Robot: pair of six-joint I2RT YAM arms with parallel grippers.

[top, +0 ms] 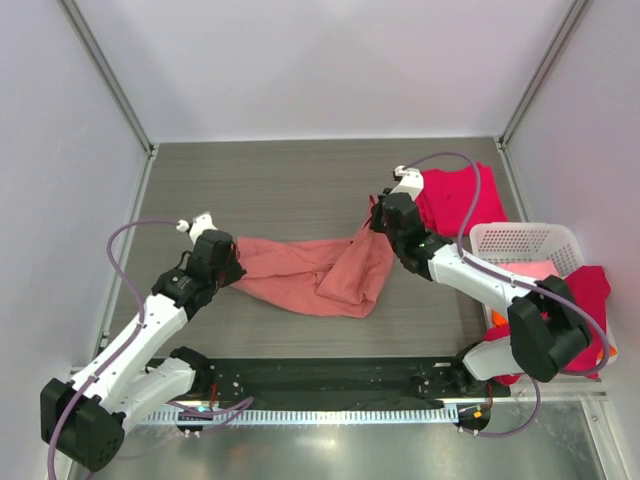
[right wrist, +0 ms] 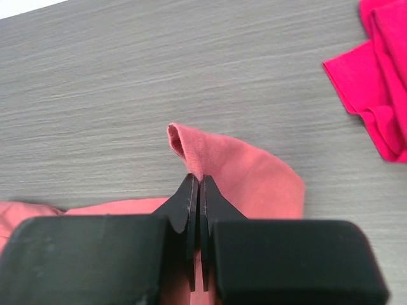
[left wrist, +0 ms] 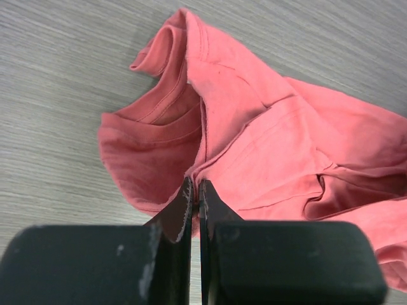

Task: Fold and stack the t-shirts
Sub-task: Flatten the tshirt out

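Seen from above, the soft salmon-pink cloth t-shirt (top: pixel 310 272) sags between the left gripper (top: pixel 235 268) and the right gripper (top: pixel 373 227). In the left wrist view, the jaws pinch it beside the collar. In the right wrist view, the jaws pinch a raised fold, with a crimson-red cloth t-shirt (right wrist: pixel 381 89) off to their right.

Centre: salmon-pink t-shirt (top: pixel 315 270), unfolded and twisted, stretched left to right across the table, both ends pinched and raised, collar at the left end, middle sagging. Far right: crimson t-shirt (top: pixel 462 195), lying folded. Near right edge: second crimson t-shirt (top: pixel 590 295), light pink t-shirt (top: pixel 530 270) and orange t-shirt (top: pixel 497 318), heaped together.
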